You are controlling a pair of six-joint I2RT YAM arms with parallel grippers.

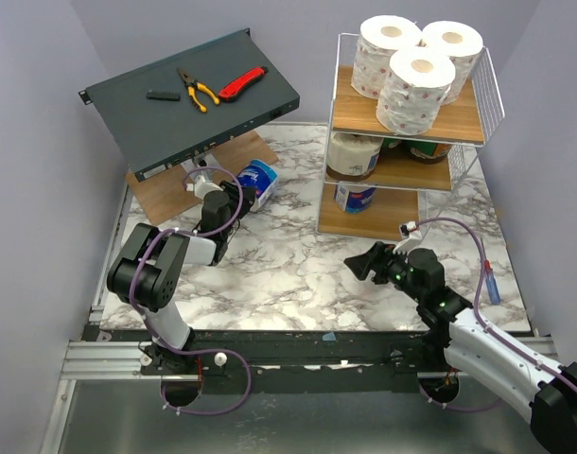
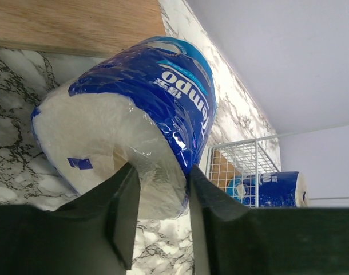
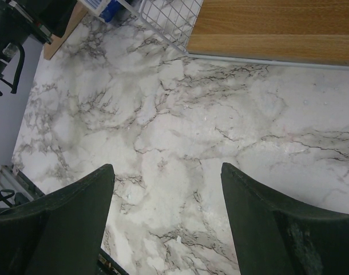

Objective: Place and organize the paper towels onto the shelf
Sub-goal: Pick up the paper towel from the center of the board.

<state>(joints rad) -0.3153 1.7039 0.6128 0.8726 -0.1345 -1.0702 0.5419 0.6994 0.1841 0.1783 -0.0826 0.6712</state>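
**rollwatch:** So, hunting for the loose blue-and-white pack [image 1: 258, 182] here. Anywhere obvious?

**armnerd:** Yep, left of centre on the marble table [image 1: 288, 274], lying on its side right at the corner of the flat wooden board [image 1: 161, 197], just below the edge of the slanted grey box [image 1: 189, 104]. Well apart from the shelf [image 1: 459, 121]. Can't tell whether resting on the marble or lifted slightly.

**rollwatch:** Grabbed or not?

**armnerd:** Grabbed. Squeezed between the fingers of the left gripper [image 2: 163, 189], plastic wrap dented on both sides in the wrist view.

**rollwatch:** And the right gripper [image 3: 166, 172]?

**armnerd:** Spread wide, nothing in between. Hanging over bare marble just in front of the shelf's bottom board.

**rollwatch:** Anything up on the shelf?

**armnerd:** Plenty. Three white printed rolls [image 1: 411, 71] standing on the top tier, a cream roll [image 1: 353, 153] beside green-wrapped rolls [image 1: 428, 149] on the middle one, a second blue pack [image 1: 357, 196] on the bottom. Same pack also peeking through the wire mesh in the left wrist view.
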